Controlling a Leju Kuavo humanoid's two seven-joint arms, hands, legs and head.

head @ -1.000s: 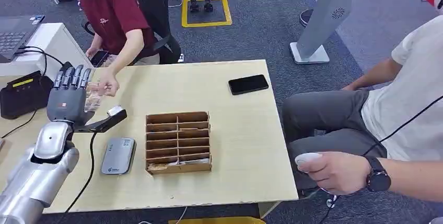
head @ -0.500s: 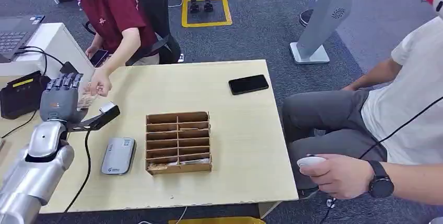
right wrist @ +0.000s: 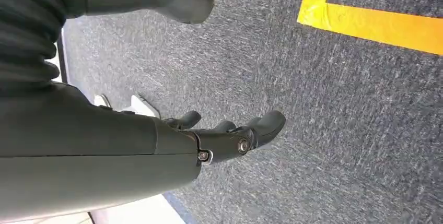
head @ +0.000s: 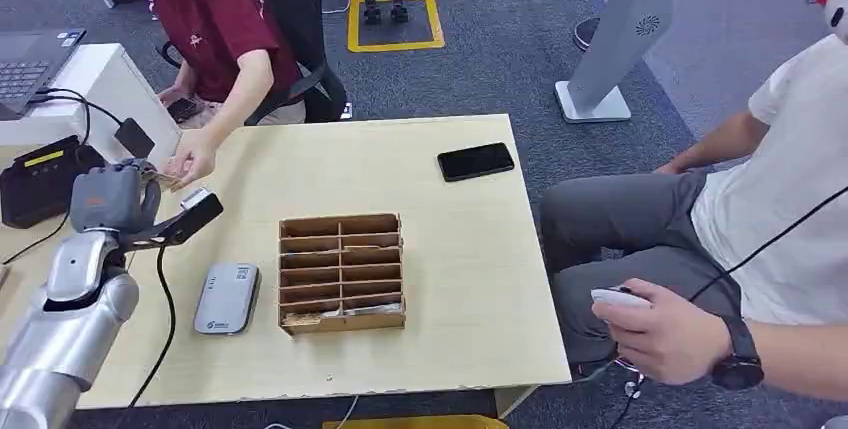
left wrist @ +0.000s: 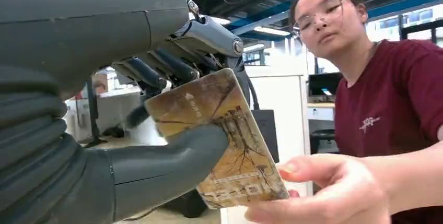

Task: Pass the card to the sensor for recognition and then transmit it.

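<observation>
Up close, left hand (left wrist: 156, 145) and person's hand (left wrist: 324, 192) share card (left wrist: 219, 135).

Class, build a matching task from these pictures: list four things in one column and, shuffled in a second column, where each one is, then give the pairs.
Things:
1. card
2. black phone
3. grey card reader
4. wooden organiser

Places:
A. middle of the table
B. far right of the table
C. pinched in the left hand
D. left of the organiser

Pairs: 1-C, 2-B, 3-D, 4-A

Left robot hand (left wrist: 130, 145) raised, gripping; right robot hand (right wrist: 172, 145) hanging, empty.
</observation>
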